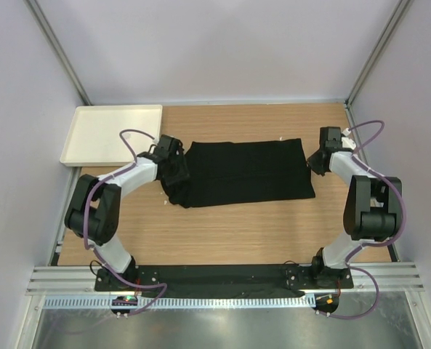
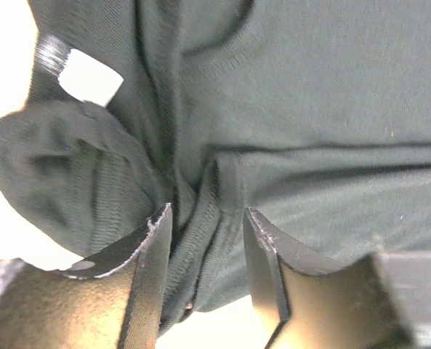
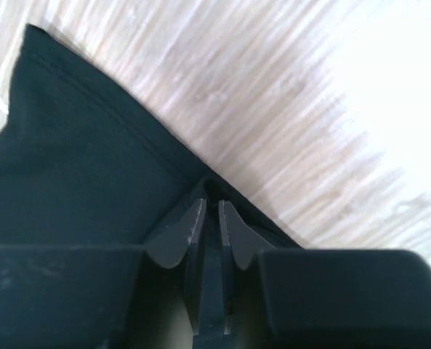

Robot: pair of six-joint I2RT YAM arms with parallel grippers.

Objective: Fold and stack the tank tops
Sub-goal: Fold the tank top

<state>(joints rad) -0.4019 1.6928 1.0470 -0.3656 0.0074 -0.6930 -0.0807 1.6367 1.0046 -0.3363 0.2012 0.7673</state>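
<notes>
One black tank top [image 1: 248,172] lies spread flat across the middle of the wooden table, in a long band running left to right. My left gripper [image 1: 173,163] is at its bunched left end. In the left wrist view the jaws [image 2: 204,214] stand apart, with a gathered fold of the dark fabric [image 2: 200,240] between them, lying against the left finger. My right gripper [image 1: 313,161] is at the top's right edge. In the right wrist view its fingers [image 3: 211,203] are nearly together, pinching the hem of the black cloth [image 3: 77,160].
A white tray [image 1: 112,133] stands at the back left, just behind my left arm. Bare wooden table [image 1: 230,233] lies in front of the tank top. Walls close the back and both sides.
</notes>
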